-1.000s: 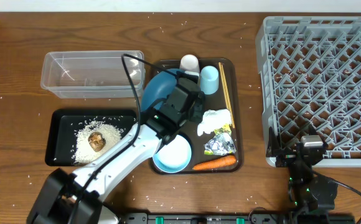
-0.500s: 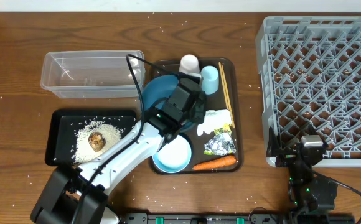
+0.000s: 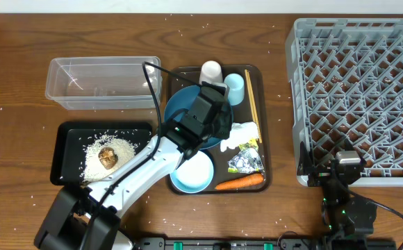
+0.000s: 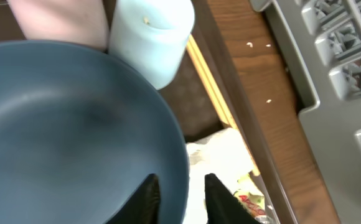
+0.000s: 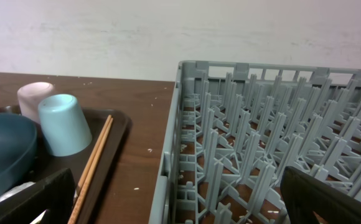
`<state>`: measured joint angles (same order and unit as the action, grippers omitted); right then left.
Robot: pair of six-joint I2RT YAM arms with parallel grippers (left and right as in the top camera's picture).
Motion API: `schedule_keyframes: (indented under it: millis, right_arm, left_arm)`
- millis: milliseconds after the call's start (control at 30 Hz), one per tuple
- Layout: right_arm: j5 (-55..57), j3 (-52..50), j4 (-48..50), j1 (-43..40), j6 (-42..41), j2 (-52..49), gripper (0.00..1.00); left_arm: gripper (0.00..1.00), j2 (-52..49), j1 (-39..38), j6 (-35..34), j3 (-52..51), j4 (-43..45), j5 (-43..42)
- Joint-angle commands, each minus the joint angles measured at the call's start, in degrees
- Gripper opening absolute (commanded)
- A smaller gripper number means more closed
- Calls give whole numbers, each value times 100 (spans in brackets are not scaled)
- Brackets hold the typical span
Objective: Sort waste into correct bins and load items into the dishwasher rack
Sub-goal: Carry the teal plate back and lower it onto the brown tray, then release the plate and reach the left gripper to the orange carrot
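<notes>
2 arms share a white-speckled brown wooden table (image 3: pixel 21 48), with a white wall (image 5: pixel 168 31) behind. The left gripper (image 4: pixel 182 186) is letting go of the rim of the dark-blue plate (image 4: pixel 68 124) at frame centre, over the brown tray (image 3: pixel 258 104). The right gripper (image 3: pixel 343 165) rests spread open by the rack (image 3: pixel 361 90), lower right.

I see the big dark-blue plate (image 3: pixel 177 111) just beside the light-blue cup (image 3: pixel 234 87), which stands upside down by the white cup (image 3: pixel 211 70). 2 chopsticks (image 3: pixel 252 104) lie next to them. Rice (image 3: pixel 92 161) and a brown lump (image 3: pixel 107 157) sit in the black tray (image 3: pixel 60 156).
</notes>
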<state>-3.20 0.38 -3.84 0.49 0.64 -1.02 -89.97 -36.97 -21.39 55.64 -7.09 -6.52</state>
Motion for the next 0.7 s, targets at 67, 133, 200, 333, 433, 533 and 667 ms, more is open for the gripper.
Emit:
schedule_keyframes:
  millis: [67, 133, 200, 333, 433, 533, 667]
  right_arm:
    - [-7, -7, -22, -48, 9, 15, 99]
    - [-7, -7, -22, -48, 9, 15, 99]
    - [-7, -7, -22, -48, 9, 15, 99]
    - [-7, -7, -22, -46, 9, 15, 99]
    - [-7, -7, -22, -48, 9, 15, 99]
    - [-7, -7, -22, -48, 9, 15, 99]
    - [-7, -7, -22, -48, 9, 15, 99]
  left_arm:
    - [31, 667, -9, -103, 175, -313, -492]
    - [31, 1025, -9, -142, 175, -640, -483]
    - [31, 1381, -11, -186, 175, -1027, -485]
    - [31, 1856, -24, -498, 175, -1987, -514]
    - [30, 1923, -125, -529, 175, -2697, -807]
    - [28, 1856, -267, -531, 175, -3276, -997]
    - [28, 1709, -448, -527, 232, -3744, -1108]
